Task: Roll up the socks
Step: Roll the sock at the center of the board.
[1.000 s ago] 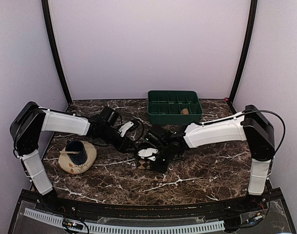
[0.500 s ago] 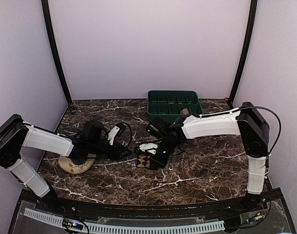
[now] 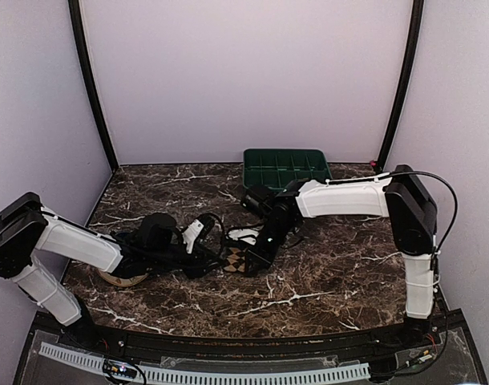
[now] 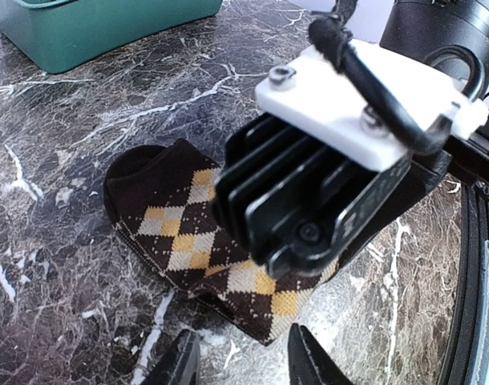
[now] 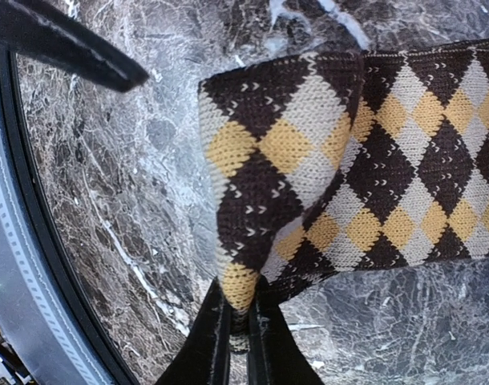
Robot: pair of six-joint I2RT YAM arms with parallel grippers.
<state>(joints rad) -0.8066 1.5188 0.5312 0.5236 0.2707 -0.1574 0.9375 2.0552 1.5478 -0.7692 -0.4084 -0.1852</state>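
The socks [image 3: 235, 260], a folded diamond-check pair in brown, cream and yellow, lie mid-table. My right gripper [image 3: 252, 257] reaches down from the right and is shut on the folded edge of the socks [image 5: 333, 152], with the fabric pinched between its fingertips [image 5: 238, 341]. My left gripper [image 3: 215, 258] is held low over the table just left of the socks. In the left wrist view its jaws [image 4: 243, 362] stand open with nothing between them, a little short of the near corner of the socks [image 4: 176, 212]. The right gripper's black and white body [image 4: 333, 160] covers part of the pair.
A green compartment tray [image 3: 286, 167] stands at the back of the marble table [image 3: 325, 281], also seen as the green tray [image 4: 92, 24] in the left wrist view. A round cream dish [image 3: 116, 278] lies at the left, mostly hidden under my left arm.
My left arm has swung over the dish, bringing its open gripper to the socks' left side. The right gripper has kept its grip while its arm shifted a little.
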